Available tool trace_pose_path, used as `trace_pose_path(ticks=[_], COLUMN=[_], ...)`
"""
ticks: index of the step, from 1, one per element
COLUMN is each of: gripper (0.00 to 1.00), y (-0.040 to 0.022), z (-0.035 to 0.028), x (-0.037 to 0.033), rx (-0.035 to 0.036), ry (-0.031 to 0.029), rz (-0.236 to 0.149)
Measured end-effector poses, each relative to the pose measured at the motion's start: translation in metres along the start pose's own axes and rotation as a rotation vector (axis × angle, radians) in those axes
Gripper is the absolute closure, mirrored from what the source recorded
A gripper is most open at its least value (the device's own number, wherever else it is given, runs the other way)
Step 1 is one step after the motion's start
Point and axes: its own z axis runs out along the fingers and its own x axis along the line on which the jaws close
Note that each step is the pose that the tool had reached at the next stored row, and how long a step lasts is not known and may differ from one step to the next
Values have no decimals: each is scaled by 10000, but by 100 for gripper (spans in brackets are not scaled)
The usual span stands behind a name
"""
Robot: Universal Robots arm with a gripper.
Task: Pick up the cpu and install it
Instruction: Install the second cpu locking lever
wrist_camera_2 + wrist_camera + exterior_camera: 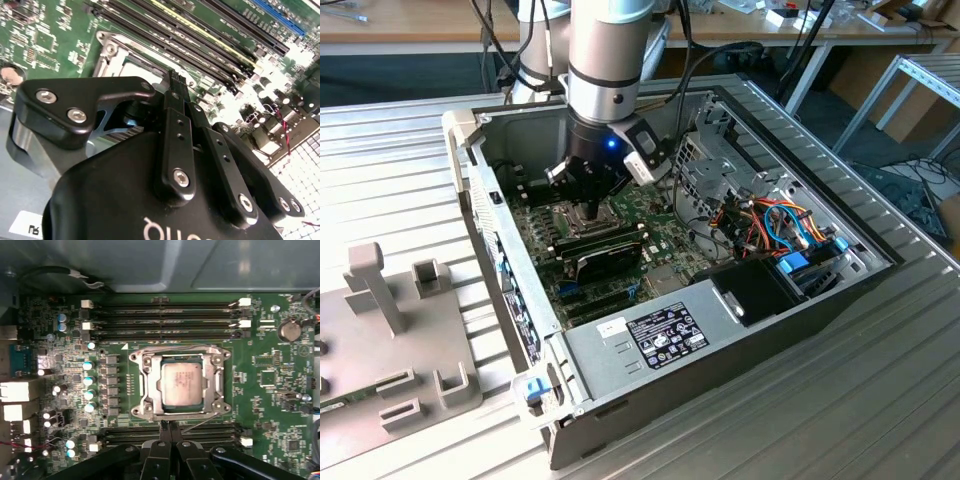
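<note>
The cpu, a small square chip with a dull silver top, lies flat inside the socket frame on the green motherboard. My gripper hangs just beside the socket's edge, over the nearer memory slots, and is apart from the chip. Its two black fingers are pressed together with nothing between them. In the second wrist view the gripper points down at the socket's corner. In the exterior view the gripper reaches low into the open computer case, over the motherboard.
Memory slots run along both sides of the socket. A long black module lies on the board in front of the gripper. The power supply and a cable bundle crowd the exterior view's right. A grey fixture stands outside the case.
</note>
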Motion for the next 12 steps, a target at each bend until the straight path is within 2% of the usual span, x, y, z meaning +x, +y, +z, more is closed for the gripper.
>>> trace_pose_path(ticks=[2, 6, 9, 12], gripper=[89, 89, 89, 89], y=[-2, -1, 0, 0], z=[10, 24, 108, 144], x=[30, 32, 46, 56], rx=[2, 5, 7, 8], ry=[2, -1, 1, 1], rz=[0, -1, -1, 0])
